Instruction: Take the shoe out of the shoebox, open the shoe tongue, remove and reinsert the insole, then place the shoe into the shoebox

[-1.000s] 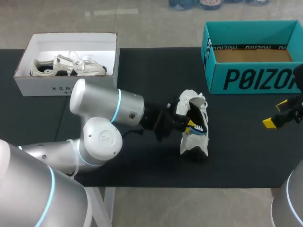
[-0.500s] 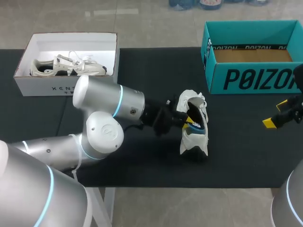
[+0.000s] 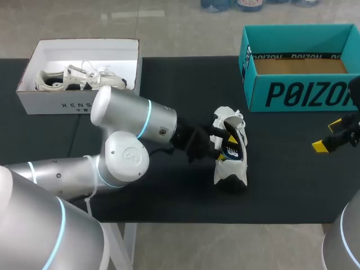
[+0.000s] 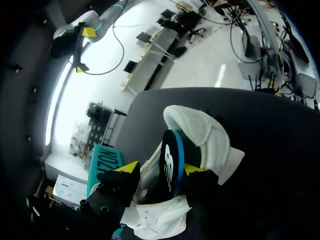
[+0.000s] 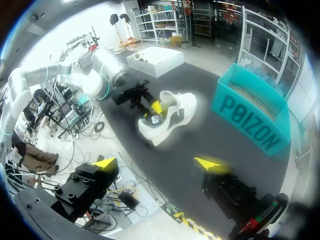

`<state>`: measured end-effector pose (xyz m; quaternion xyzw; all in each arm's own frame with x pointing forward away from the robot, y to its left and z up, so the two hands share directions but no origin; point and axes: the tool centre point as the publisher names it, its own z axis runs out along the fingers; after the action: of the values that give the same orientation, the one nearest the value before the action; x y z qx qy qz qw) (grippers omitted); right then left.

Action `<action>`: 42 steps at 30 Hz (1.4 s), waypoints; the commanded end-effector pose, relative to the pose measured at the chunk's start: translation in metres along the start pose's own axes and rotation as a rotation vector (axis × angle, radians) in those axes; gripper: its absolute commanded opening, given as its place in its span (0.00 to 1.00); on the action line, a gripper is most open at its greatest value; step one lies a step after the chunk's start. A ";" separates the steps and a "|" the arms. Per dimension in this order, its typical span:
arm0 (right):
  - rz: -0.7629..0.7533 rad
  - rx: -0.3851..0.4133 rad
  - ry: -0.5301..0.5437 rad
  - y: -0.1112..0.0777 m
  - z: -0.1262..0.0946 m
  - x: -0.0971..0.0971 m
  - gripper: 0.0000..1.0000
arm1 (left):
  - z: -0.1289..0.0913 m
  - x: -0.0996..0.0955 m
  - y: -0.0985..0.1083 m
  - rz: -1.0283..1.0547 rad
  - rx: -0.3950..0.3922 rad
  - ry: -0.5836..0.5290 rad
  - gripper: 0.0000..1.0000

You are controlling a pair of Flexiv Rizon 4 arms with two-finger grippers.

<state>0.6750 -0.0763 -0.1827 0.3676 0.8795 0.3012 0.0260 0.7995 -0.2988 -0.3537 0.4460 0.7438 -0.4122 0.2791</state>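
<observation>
Now left pincer (image 4: 161, 169) releases insole (image 4: 171, 161) standing in shoe (image 4: 200, 131); right pincer (image 5: 159, 163) wide open, well apart.

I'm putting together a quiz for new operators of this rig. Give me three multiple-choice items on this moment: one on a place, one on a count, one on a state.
1. Where is the white sneaker at the left gripper?
A. inside a shoebox
B. on the black table top
C. lifted clear of the table

2. How many open shoeboxes stand on the table?
A. one
B. two
C. three

3. How is the right gripper?
A. open, empty
B. shut on an insole
C. shut on a lace

Key:
1 B, it rests on the table between the boxes.
2 B, the teal cardboard shoebox and the white cardboard shoebox.
3 A, its yellow tips stand wide apart with nothing between them.
</observation>
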 end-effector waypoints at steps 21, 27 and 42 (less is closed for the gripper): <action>0.001 -0.005 -0.007 -0.004 -0.001 0.003 1.00 | -0.060 -0.012 -0.006 0.069 0.034 0.352 1.00; 0.001 -0.005 -0.007 -0.004 -0.001 0.003 1.00 | -0.060 -0.012 -0.006 0.069 0.034 0.352 1.00; 0.001 -0.005 -0.007 -0.004 -0.001 0.003 1.00 | -0.060 -0.012 -0.006 0.069 0.034 0.352 1.00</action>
<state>0.6750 -0.0763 -0.1827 0.3676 0.8795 0.3012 0.0260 0.7970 -0.2538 -0.3118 0.5407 0.7582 -0.3316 0.1514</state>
